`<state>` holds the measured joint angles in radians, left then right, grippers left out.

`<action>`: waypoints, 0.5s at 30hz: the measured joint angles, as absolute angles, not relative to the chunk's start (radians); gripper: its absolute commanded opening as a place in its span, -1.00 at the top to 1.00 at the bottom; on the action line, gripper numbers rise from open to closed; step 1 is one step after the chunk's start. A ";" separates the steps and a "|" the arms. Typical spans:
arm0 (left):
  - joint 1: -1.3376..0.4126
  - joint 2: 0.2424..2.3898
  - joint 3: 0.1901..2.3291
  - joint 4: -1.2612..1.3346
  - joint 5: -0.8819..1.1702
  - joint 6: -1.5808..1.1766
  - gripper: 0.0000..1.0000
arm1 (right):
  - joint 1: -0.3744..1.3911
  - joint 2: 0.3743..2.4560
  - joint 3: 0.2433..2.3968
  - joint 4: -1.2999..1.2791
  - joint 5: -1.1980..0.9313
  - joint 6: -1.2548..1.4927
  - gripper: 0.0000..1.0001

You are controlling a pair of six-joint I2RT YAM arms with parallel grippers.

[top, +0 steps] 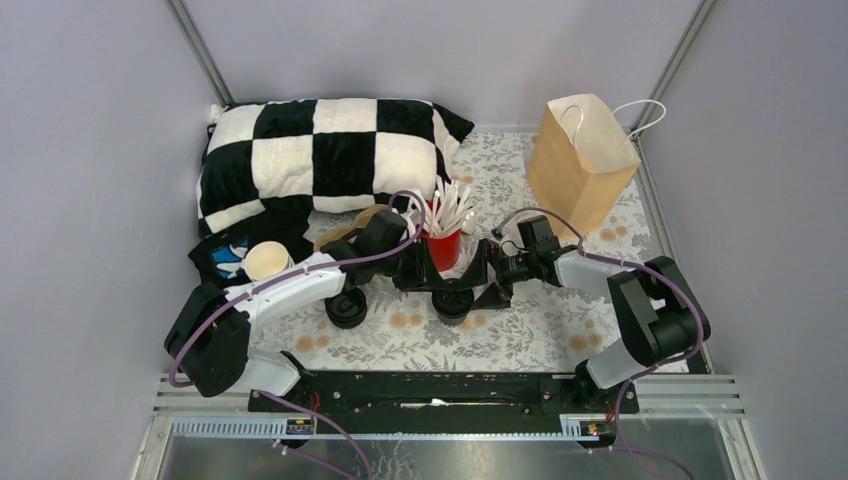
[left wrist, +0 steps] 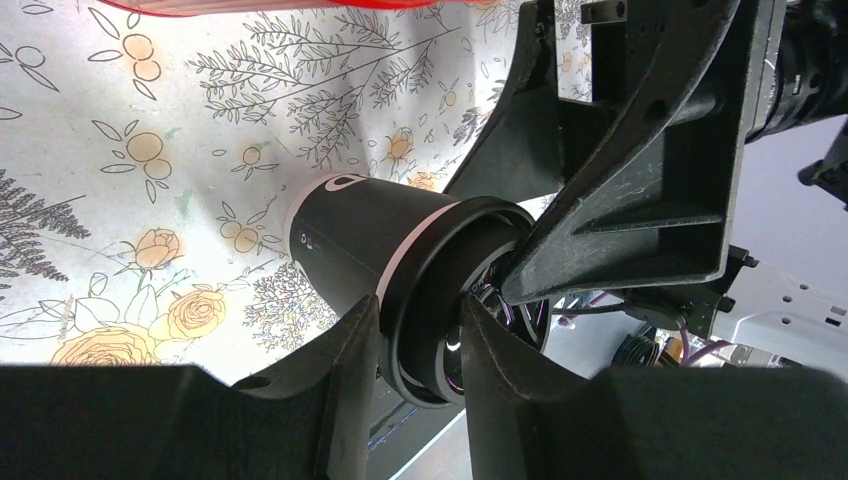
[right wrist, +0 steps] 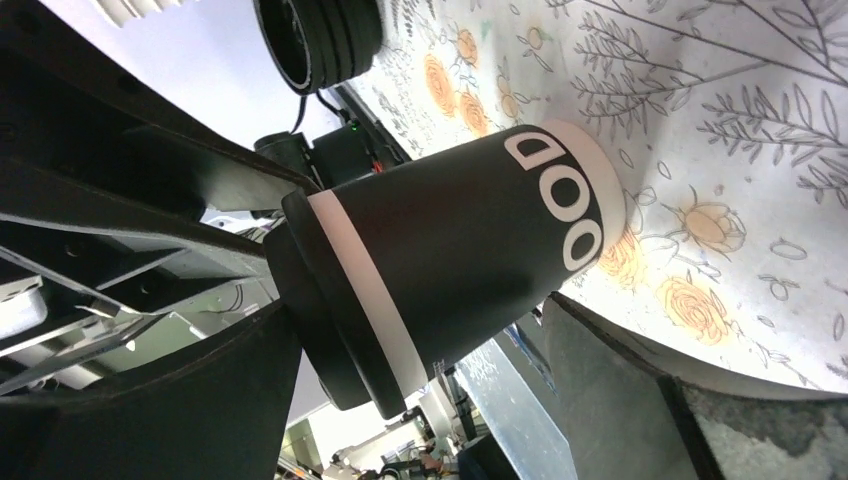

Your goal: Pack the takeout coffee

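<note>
Floral tabletop (top: 540, 340) is shared by one pillow (top: 320, 160), one paper bag (top: 583, 160), one red cup (top: 443, 248) of sticks, one lidded coffee cup and one stack of black lids, the stack standing alone on the left. Overhead, the middle cup (top: 452, 300) is crowded by both arms; only by wrist views is its lid (left wrist: 430, 270) shown pinched by the left gripper (left wrist: 418, 320), the right gripper (right wrist: 420, 330) spread wide around it.

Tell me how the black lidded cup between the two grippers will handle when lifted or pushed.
The lidded cup looks like paper, so its wall probably dents under a hard squeeze. It has a tapered, narrow base, so it likely tips if pushed high. Its lid may pop off if lifted by that alone.
</note>
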<state>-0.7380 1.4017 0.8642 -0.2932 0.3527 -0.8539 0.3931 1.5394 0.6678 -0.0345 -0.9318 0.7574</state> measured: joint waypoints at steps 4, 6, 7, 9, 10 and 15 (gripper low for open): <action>-0.738 1.400 0.862 -0.291 0.355 -0.852 0.21 | 0.387 1.566 0.636 0.055 -0.985 0.771 -0.89; -0.739 1.393 0.870 -0.300 0.352 -0.843 0.18 | 0.387 1.548 0.647 0.024 -0.962 0.760 -0.95; -0.740 1.393 0.879 -0.311 0.350 -0.838 0.16 | 0.390 1.530 0.660 -0.016 -0.935 0.746 -0.98; -0.744 1.397 0.908 -0.353 0.333 -0.822 0.10 | 0.400 1.504 0.711 -0.134 -0.873 0.701 -0.99; -0.746 1.398 0.921 -0.377 0.323 -0.811 0.05 | 0.403 1.497 0.748 -0.204 -0.839 0.672 -0.99; -0.747 1.398 0.998 -0.542 0.252 -0.754 -0.22 | 0.422 1.460 0.994 -0.581 -0.602 0.528 -0.99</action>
